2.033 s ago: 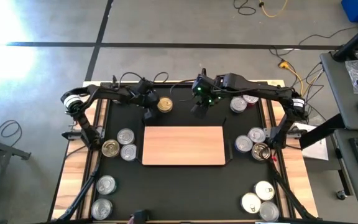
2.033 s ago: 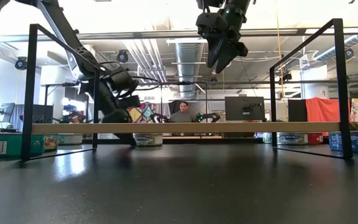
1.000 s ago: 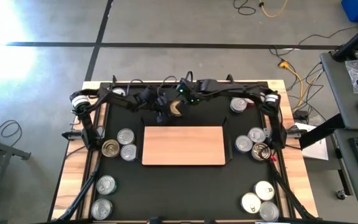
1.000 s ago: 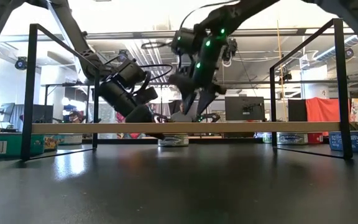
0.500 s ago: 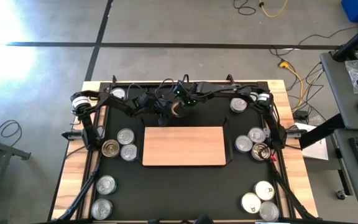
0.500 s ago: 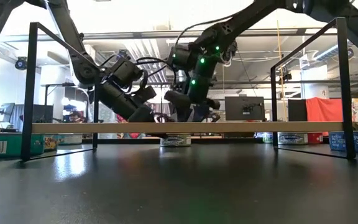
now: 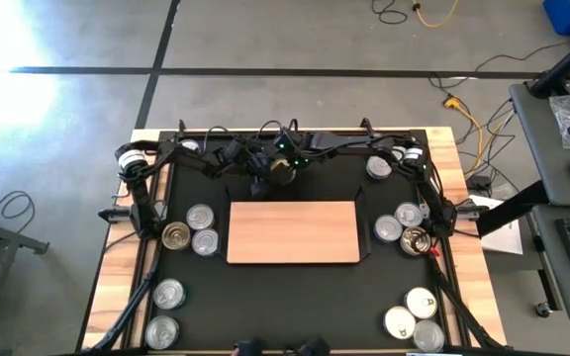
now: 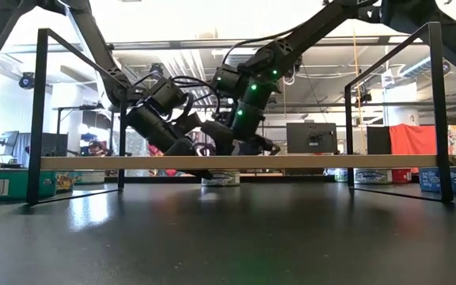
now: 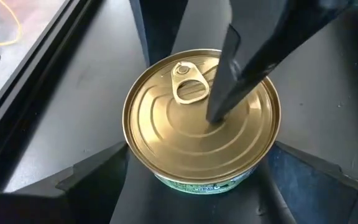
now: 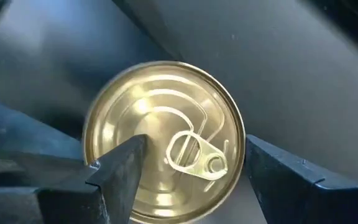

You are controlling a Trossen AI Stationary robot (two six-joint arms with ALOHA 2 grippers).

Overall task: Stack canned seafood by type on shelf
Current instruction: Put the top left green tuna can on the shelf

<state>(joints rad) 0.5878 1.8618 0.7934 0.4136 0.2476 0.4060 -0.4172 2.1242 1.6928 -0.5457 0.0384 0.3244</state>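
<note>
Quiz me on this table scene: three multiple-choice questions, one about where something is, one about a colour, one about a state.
1. Where is the can that the left gripper and right gripper have met at?
A. On the shelf
B. On the mat, just past the shelf's far edge
C. In the near right corner

2. What colour is that can's lid?
A. Gold
B. Red
C. Blue

3. What state is the shelf in?
A. It holds one can
B. It holds a stack of three
C. Its board is bare

Answers:
1 B: the high view shows both arms meeting over the can on the mat beyond the board.
2 A: both wrist views show a gold pull-tab lid.
3 C: from above, nothing lies on the wood.
</note>
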